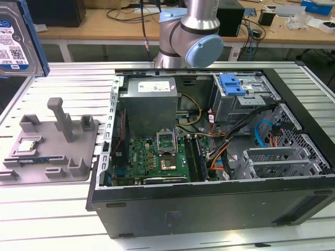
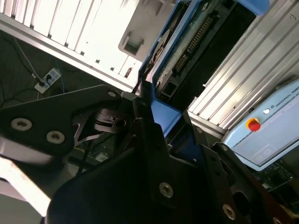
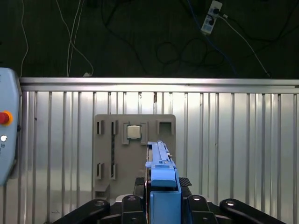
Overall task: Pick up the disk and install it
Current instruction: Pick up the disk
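Ribbed aluminium table [image 1: 52, 219] carries a grey parts fixture [image 1: 52, 144] and an open computer case [image 1: 209, 204]. Pincer [image 3: 162, 187] is pinching the disk [image 3: 159, 154] on edge, held clear above the fixture. Pick-up judged done. The disk is well apart from the drive cage [image 1: 243, 102], so install remains.

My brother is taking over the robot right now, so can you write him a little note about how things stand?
The end effector is shut on the disk, gripping it edge-on, with the grey tray beyond it in the first wrist view.
Disk: held in the air at the exterior view's far left, outside the open case.
Done: pick-up.
Left: install; the disk is not yet in the case.
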